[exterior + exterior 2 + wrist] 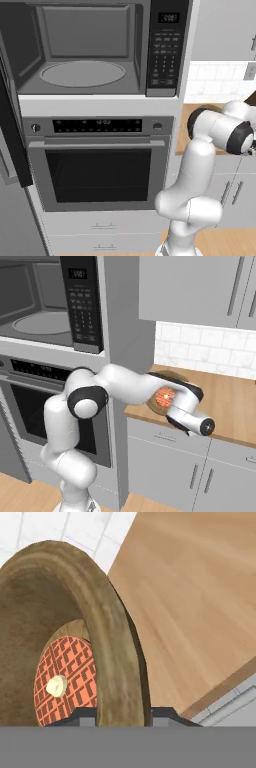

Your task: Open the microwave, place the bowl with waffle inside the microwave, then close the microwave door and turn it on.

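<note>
The microwave (145, 50) stands open, showing its grey cavity and glass turntable (82, 73). The microwave door (11, 130) is swung out to the left, seen edge-on. To the right, over the wooden counter (227, 401), my arm reaches to the bowl with waffle (159, 398), which is tilted with the orange waffle (65, 672) facing out. In the hand view the bowl's brown rim (117, 662) runs between my two finger tips. My gripper (125, 714) (170, 406) is shut on that rim.
A steel oven (97, 165) with a bar handle sits below the microwave. The keypad panel (167, 50) is at the microwave's right side. Upper cabinets (200, 286) hang above the counter, a tiled wall (200, 351) lies behind it, and base cabinet doors (165, 466) lie below.
</note>
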